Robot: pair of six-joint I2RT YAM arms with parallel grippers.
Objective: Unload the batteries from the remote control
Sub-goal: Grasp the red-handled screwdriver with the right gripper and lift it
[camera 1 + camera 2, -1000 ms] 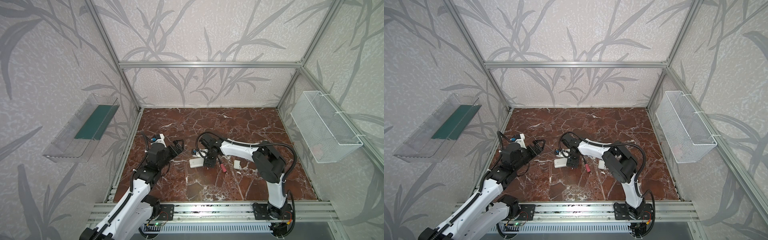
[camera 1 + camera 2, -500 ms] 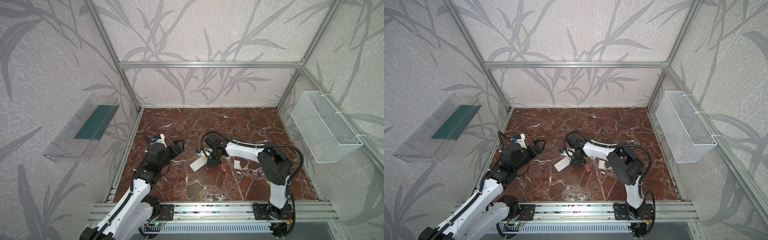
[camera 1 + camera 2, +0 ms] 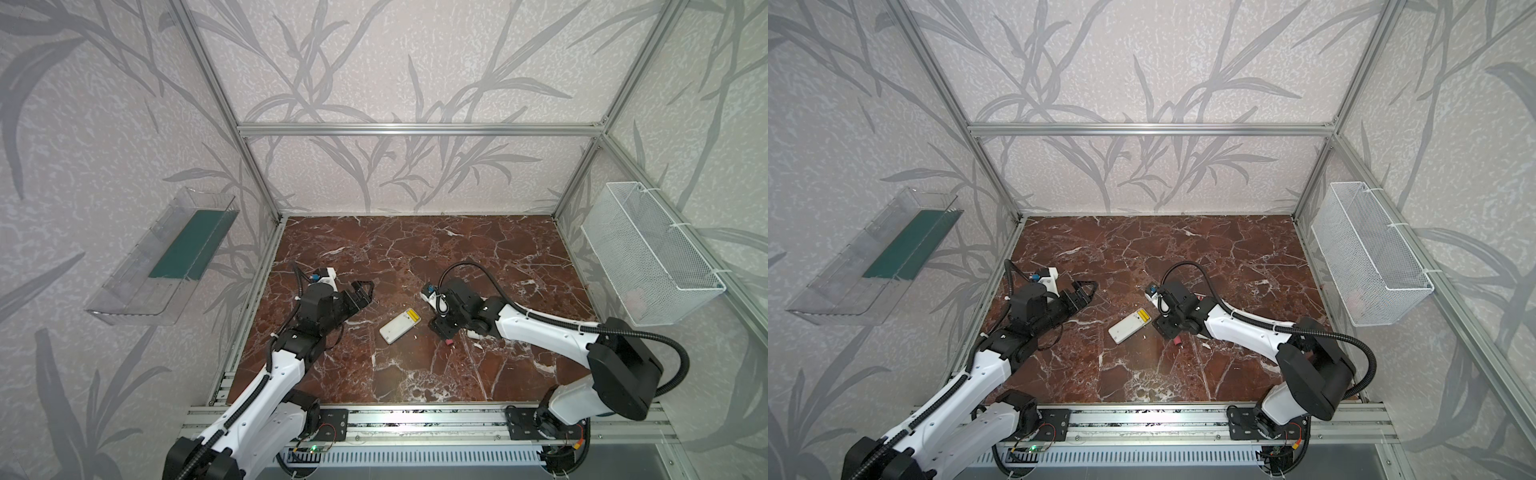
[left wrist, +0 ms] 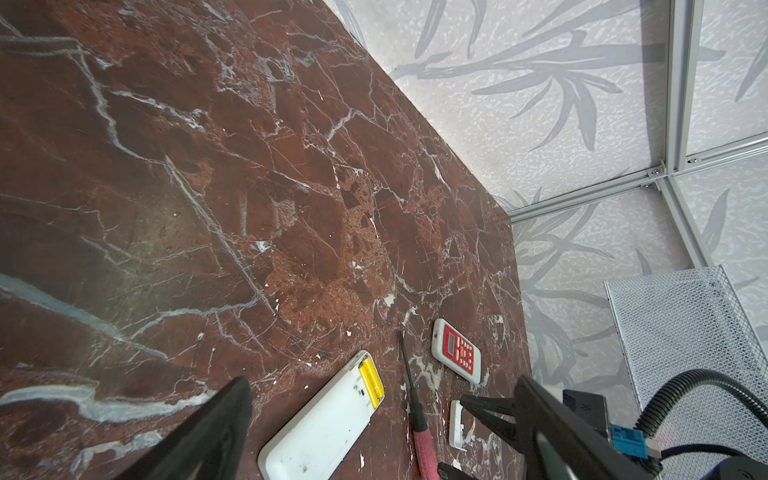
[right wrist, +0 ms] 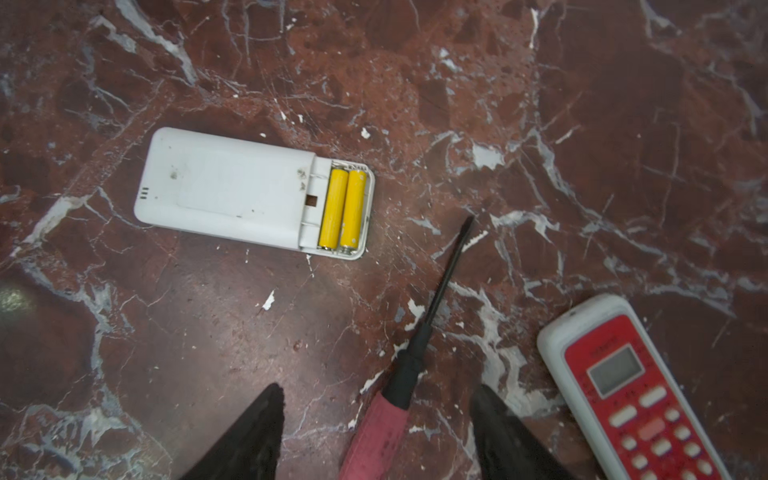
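Jaws of the left gripper [image 3: 367, 291] are seen spread wide, with nothing between them. It is held well above the tabletop [image 3: 415, 249], a glossy red-brown marble-patterned slab with white veins, well apart from the task items. Jaws of the right gripper [image 5: 378, 390] are set apart on either side of the handle of a screwdriver [image 5: 442, 278] with a slim black shaft and a matt pink-red grip. A gap is visible on each side, so nothing is clamped.

Two smooth yellow cylindrical batteries [image 5: 343, 208] are noted lying side by side, touching, in the uncovered compartment at one end of a white, rounded-rectangular plastic remote control [image 5: 224, 191]. It is laid flat, face down, between the two arms in both top views. The screwdriver tip is near the battery end but not touching it.

A second white remote with a red button panel and grey screen [image 5: 623, 386] is laid just beside the right gripper. A small white rectangular plastic cover [image 4: 456, 424] is seen beside the screwdriver handle.

The handle's end and part of the second white remote are cut off by the frame edge in the right wrist view. In both top views the screwdriver is mostly hidden beneath the right gripper; only its pink end shows. The cover is partly screened by a dark finger. Battery markings are too small to be read. Contents of the white wire-mesh basket [image 3: 648, 257] on the side wall cannot be made out.
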